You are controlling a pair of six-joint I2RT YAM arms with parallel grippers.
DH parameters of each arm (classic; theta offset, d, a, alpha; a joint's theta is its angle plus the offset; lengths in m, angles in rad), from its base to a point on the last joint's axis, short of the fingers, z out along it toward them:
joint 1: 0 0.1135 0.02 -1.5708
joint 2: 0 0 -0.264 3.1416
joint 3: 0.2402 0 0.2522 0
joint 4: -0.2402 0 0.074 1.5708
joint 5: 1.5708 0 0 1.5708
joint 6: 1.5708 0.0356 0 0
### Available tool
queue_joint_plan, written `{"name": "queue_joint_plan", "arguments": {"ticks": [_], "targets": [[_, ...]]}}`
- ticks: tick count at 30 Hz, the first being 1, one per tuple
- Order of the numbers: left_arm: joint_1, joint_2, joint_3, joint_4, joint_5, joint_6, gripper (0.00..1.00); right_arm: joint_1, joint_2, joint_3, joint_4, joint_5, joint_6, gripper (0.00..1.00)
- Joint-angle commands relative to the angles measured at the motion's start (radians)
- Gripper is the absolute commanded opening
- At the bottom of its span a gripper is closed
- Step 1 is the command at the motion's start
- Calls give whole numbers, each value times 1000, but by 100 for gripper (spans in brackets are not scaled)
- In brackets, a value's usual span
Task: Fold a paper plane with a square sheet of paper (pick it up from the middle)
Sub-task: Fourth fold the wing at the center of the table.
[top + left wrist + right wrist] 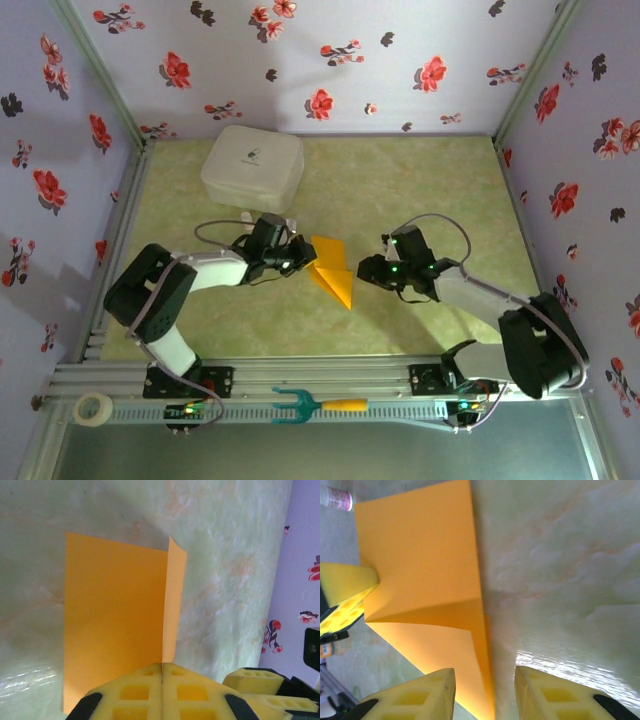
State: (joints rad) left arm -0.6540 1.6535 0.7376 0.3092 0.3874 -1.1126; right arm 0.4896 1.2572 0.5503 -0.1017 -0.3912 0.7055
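Pinching paper plane (115, 620), left end effector (162, 669) closed

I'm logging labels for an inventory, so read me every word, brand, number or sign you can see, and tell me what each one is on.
Nothing here can be read as text.
On the white lidded box: a small dark mark on the lid, too small to read.
On the small bottle: pink print on the label, too blurred to read.
On the paper plane: plain orange, no print.
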Motion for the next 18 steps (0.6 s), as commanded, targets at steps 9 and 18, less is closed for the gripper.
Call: {"name": "queue_joint_plan", "arguments": {"ticks": [9,18], "targets": [[-6,-65,-13,-48,-76,25,0,47,-71,-12,-3,125,-126,38],[-9,2,21,0,8,24,14,207,-120,-35,57,276,-300,39]]}}
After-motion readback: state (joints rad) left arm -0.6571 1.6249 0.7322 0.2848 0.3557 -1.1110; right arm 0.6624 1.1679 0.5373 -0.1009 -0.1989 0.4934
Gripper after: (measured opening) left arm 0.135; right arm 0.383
